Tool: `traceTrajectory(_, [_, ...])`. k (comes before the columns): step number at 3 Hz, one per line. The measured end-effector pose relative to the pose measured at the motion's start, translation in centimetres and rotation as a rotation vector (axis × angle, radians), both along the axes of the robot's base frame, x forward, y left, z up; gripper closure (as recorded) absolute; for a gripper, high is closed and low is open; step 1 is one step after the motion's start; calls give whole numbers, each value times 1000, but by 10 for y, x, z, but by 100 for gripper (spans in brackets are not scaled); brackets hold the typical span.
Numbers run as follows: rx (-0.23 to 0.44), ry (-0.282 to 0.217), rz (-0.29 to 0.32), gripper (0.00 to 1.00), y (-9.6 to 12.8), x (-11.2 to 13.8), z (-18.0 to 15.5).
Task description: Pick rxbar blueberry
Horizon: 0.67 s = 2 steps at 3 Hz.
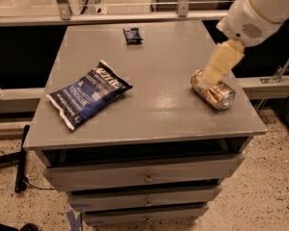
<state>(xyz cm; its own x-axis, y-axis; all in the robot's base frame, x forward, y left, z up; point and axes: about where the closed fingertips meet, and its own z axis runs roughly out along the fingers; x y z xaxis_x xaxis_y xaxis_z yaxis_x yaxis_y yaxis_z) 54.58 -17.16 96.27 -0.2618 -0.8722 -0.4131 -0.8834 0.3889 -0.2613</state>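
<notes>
Gripper point(213, 75) noted at the right side of the scene, hanging off a white arm point(260, 11) that enters from the upper right corner; we see it as a pale beige piece angled down and leftward. We cannot tell whether it is open or closed. Its lower tip overlaps the far end of a gold drink can point(214, 91) lying on its side on the grey surface point(168, 81); whether the two touch, we cannot tell. We record the rxbar blueberry point(132, 35) as a small flat dark wrapper lying well apart from the gripper, off to its left as we view it and farther back, close to the rear edge of the surface. Nothing holds it and nothing lies beside it. A large blue-and-white chip bag point(89, 100) lies flat and skewed, also well to the left of the gripper in our view but nearer to us than the bar, toward the left front of the surface. The can sits between the gripper and the right front corner. Below the gripper and the surface edge we note a stack of grey drawers point(144, 174) with small pulls, and speckled floor point(274, 191). Behind the gripper, past the surface's rear edge, runs a metal rail point(135, 17).
</notes>
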Motion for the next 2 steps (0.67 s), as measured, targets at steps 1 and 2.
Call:
traceTrajectory(1, [128,-40,-98,0,32,60,-3])
traceTrajectory(2, [240,-108,-229,0,55,100,3])
